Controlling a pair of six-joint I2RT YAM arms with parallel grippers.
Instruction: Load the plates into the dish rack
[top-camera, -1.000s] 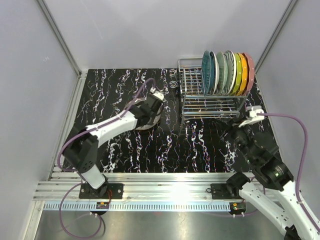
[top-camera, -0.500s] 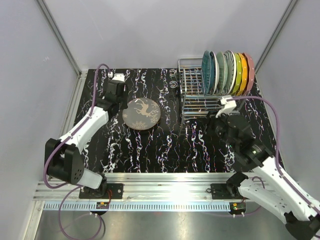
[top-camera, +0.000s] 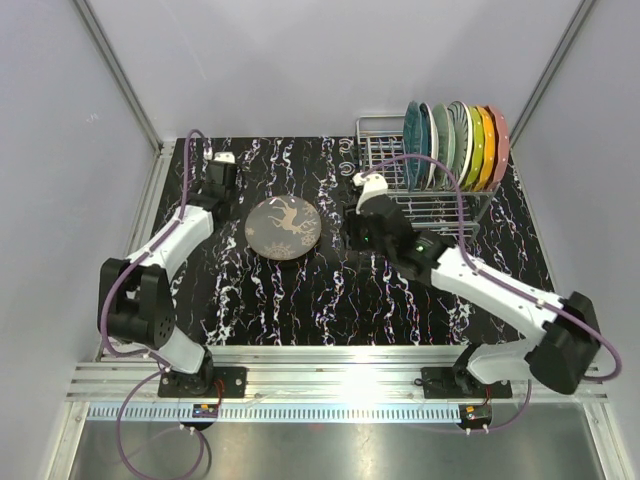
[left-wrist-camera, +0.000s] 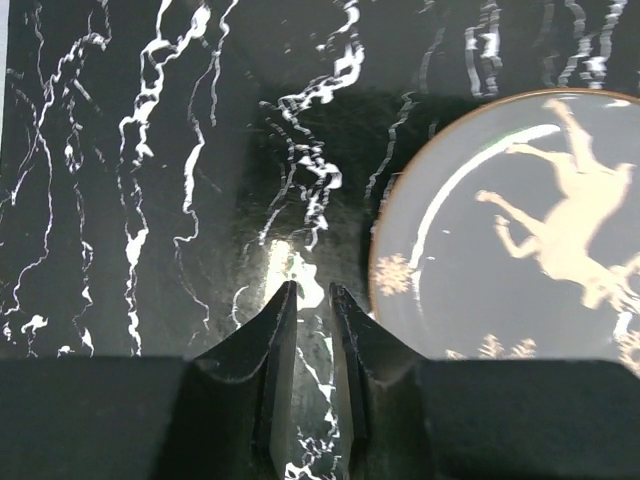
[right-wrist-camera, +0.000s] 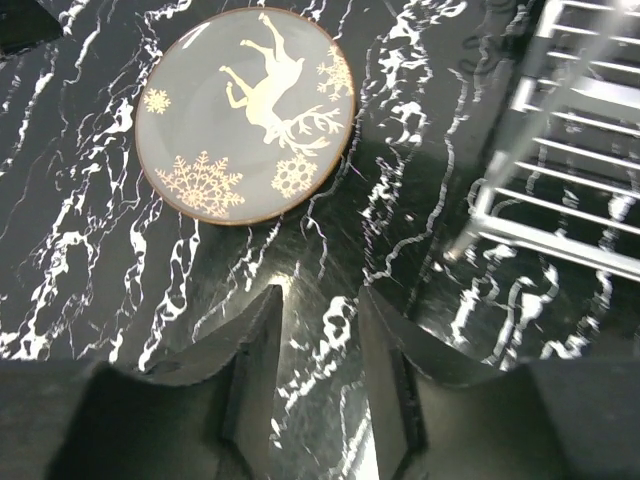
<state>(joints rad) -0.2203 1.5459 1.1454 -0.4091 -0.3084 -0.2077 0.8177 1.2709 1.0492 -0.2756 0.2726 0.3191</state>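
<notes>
A dark grey-brown plate (top-camera: 283, 227) with a pale deer and snowflake motif lies flat on the black marbled table. It shows in the left wrist view (left-wrist-camera: 520, 230) and the right wrist view (right-wrist-camera: 245, 115). The chrome wire dish rack (top-camera: 400, 200) stands at the back right, with several plates (top-camera: 455, 140) upright in its right half. My left gripper (top-camera: 221, 192) hangs just left of the flat plate, jaws a narrow gap apart and empty (left-wrist-camera: 310, 288). My right gripper (top-camera: 353, 233) is between the plate and the rack, open and empty (right-wrist-camera: 318, 290).
The rack's left slots (top-camera: 382, 160) stand without plates; its wires show at the right of the right wrist view (right-wrist-camera: 570, 150). Grey walls close in the table on three sides. Two small metal rings (top-camera: 346, 155) lie left of the rack.
My left gripper has drawn back left off the deer plate, which now lies bare on the table. My right arm has swung from the rack's right front to the table's middle.
</notes>
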